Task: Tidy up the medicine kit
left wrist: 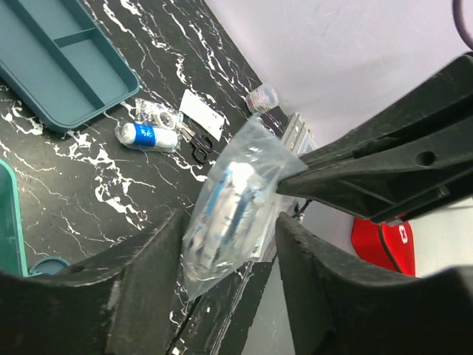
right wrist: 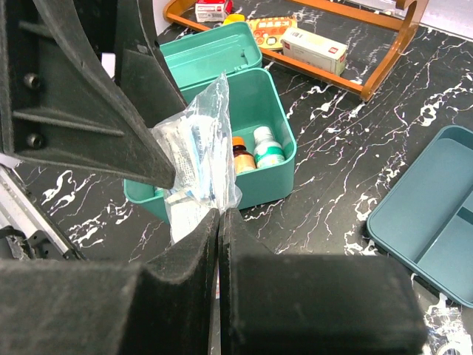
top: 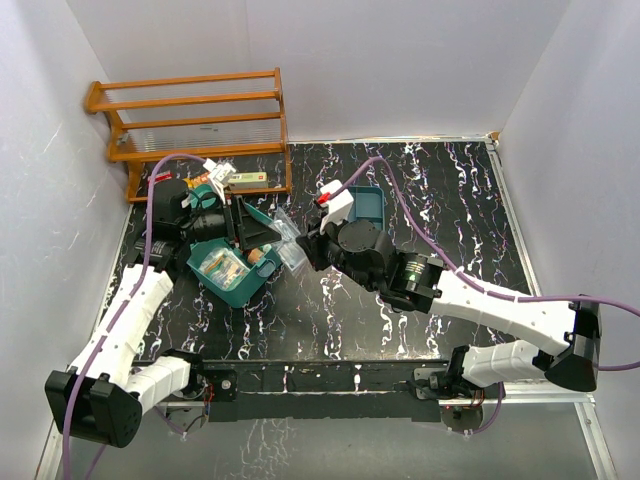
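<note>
My right hand [right wrist: 220, 216] is closed on one edge of a clear bag [right wrist: 198, 148] of supplies, whose long axis runs across my fingertips. My left hand [left wrist: 229, 220] stands part open astride the same bag, a finger on each side, and I cannot tell whether it presses. The kit [right wrist: 270, 181] sits open on the counter [top: 400, 320] just beyond and below the bag, toward my left side, so my left arm is the nearer. Its long axis lies slantwise across the counter. I judge the bag has only to go left and down to land inside. I count one held bag, one kit with its lid [right wrist: 214, 55] thrown back, two bottles [right wrist: 238, 151] in it, one tray [right wrist: 436, 192] on my right, and one rack [top: 190, 110].
</note>
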Controlling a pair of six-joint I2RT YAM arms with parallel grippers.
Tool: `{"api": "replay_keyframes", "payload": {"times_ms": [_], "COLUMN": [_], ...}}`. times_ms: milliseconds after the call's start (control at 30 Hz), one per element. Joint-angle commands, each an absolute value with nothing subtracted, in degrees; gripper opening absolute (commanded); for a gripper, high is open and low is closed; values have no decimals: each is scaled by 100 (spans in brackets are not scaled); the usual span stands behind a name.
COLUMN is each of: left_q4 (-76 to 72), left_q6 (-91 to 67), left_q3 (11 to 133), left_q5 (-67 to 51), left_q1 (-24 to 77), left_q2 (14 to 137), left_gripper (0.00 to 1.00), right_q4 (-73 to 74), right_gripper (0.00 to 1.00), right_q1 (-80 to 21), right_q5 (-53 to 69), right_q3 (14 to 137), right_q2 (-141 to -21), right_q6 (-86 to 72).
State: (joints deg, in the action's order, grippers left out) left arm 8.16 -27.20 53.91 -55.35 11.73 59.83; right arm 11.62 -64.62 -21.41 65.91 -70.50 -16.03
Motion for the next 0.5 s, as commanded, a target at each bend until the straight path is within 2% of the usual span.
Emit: {"api": "replay_keyframes", "payload": {"times_ms": [0, 233, 367, 400, 467], "left_q4": [944, 1034, 1233, 1315, 1534], "left_q6": [-2434, -2081, -1722, -1617, -1381], "left_q3": [5699, 5652, 5656, 5677, 5746], "left_q5": [-6033, -5825, -5311, -5146, -4837], "left_q1": [1149, 1144, 1145, 1144, 1145], "left_q2": [5886, 5779, 5677, 5650, 5626], "left_gripper": [47, 18, 7, 6, 4], "right_q4": [737, 719, 803, 848, 955], "right_gripper": [0, 0, 1, 9, 33], "right_q1": [-6469, -6464, -6469, -6469, -6469], "right_q5": [-1969, -1863, -2018, -2107, -2467], "right_q3": [6873, 6856, 6795, 6757, 6632], "right_q2": [-6885, -6947, -6963, -6978, -7006], "right_q6": [-1502, -1473, -1510, -1541, -1677]}}
